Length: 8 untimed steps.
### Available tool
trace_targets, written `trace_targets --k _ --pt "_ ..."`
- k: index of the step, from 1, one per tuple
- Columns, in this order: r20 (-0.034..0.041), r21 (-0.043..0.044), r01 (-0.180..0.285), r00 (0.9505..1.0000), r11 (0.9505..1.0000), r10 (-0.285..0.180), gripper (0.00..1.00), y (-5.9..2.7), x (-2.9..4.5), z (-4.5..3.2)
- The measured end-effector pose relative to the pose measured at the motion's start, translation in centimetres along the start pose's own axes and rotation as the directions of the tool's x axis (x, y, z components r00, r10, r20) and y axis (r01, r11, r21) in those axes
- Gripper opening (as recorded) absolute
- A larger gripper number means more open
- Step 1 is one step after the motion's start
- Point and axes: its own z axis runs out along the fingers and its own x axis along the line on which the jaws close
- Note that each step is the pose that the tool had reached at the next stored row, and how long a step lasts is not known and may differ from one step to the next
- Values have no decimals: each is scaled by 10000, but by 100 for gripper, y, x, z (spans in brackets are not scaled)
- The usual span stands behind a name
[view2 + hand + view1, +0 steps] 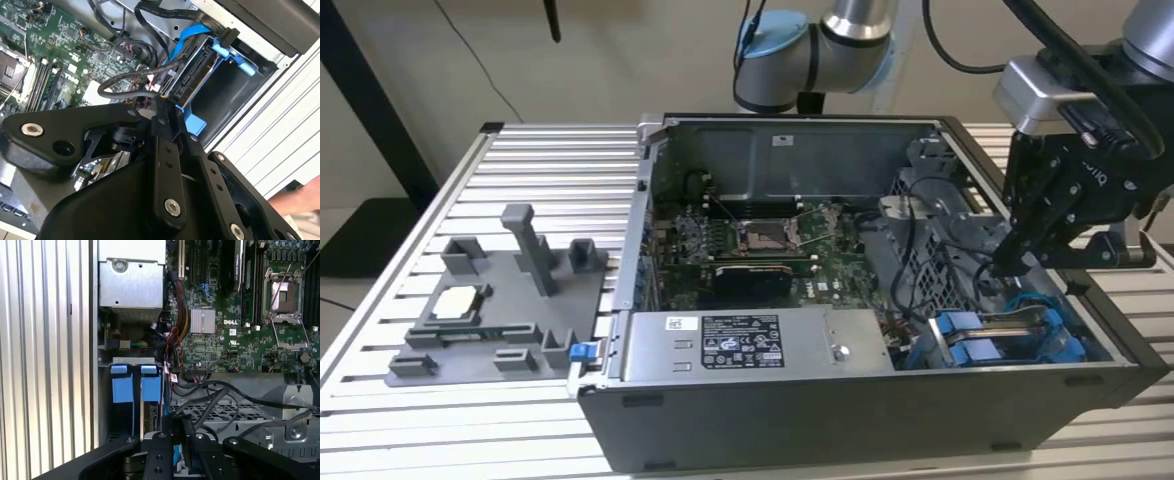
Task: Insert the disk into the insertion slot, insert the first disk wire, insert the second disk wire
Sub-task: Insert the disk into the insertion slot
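The disk (197,75) sits in its blue carrier inside the insertion slot (217,107), the grey drive bay at the case's front corner (1014,335). A blue wire (187,37) runs to a black plug at the disk's edge. A looping black disk wire (125,82) ends at my gripper (164,106), whose black fingers (167,150) are drawn together on its connector a little short of the disk's connector edge. In the exterior view my gripper (1014,262) hangs over the bay. In the first wrist view it (178,427) sits beside two blue caddy fronts (136,385).
The open computer case (854,400) lies on a slatted metal table (547,180), with motherboard (747,245), power supply (747,345) and loose black cables (220,395) inside. A grey fixture (480,310) stands at the exterior view's left. A hand (295,200) shows beside the case.
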Motion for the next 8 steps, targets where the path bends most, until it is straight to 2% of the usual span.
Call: trace_targets --k 8 --pt "-88 -217 -27 10000 9998 25 0 -173 85 17"
